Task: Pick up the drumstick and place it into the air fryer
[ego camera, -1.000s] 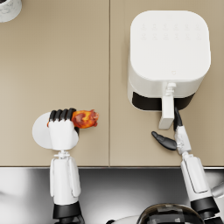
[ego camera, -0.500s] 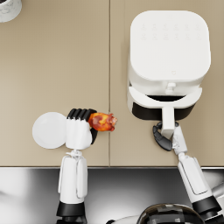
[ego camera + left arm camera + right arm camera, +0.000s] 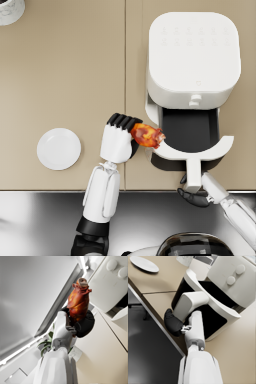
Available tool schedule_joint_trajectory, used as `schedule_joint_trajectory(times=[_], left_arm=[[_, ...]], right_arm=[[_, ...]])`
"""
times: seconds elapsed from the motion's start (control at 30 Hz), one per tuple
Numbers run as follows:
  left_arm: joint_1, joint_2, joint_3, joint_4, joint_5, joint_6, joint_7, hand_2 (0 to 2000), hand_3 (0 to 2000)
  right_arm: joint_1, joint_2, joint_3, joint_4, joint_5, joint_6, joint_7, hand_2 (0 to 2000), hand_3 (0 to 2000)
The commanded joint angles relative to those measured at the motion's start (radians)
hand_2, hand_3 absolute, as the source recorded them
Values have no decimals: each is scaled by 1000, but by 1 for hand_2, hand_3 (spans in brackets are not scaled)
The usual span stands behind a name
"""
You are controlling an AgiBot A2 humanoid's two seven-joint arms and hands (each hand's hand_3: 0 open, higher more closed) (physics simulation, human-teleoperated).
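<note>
Carried rightward, drumstick gripped in left hand reaches drawer; right hand grips handle.

Top-left in the head view, a grey cup is cut by the frame's corner. The left hand covers the lower end of the drumstick. The right hand sits mostly under the air fryer's drawer handle; its fingers stay unclear in the wrist view too. The controls on the fryer's lid are too faint to read.
</note>
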Motion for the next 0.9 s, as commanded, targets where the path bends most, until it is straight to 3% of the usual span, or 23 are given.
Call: schedule_joint_trajectory(times=[0.03, 0.13, 0.17, 0.2, 0.23, 0.33, 0.37, 0.4, 0.53, 0.67, 0.9], left_arm=[[122, 86, 76, 53, 0, 0, 0, 2000, 2000], [199, 150, 127, 146, 0, -3, 0, 2000, 2000], [225, 171, 147, 180, 0, -4, 0, 2000, 2000], [391, -51, 473, 208, 0, -4, 1, 2000, 2000], [297, 138, 261, 232, -1, -9, 1, 2000, 2000], [327, 165, 334, 271, 0, -9, 0, 2000, 2000], [327, 168, 339, 269, 0, -9, 0, 639, 1673], [318, 164, 343, 265, 0, 1, -1, 0, 1347], [255, 133, 258, 226, 0, 5, -3, 0, 40], [146, 86, 63, 122, 0, 25, -5, 0, 0], [39, 75, -214, 18, 0, 35, -6, 0, 0]], right_arm=[[-22, -221, 109, 122, 0, 7, 1, 2000, 2000], [6, -201, 140, 142, -1, 16, -1, 2000, 2000], [-3, 93, 66, 70, -1, 16, -1, 2000, 2000], [-1, 101, 74, 75, -1, 18, -1, 2000, 2000], [7, -205, 140, 144, -2, 22, -1, 2000, 2000], [14, -210, 140, 144, -2, 29, 0, 2000, 2000], [17, -210, 140, 141, -2, 29, -1, 2000, 2000], [26, -207, 140, 138, -2, 29, -1, 2000, 2000], [46, -201, 140, 126, -2, 34, 2, 2000, 2000], [60, -229, 139, 100, -2, 42, 1, 2000, 2000], [171, -275, 136, -23, -1, 70, 2, 2000, 2000]])
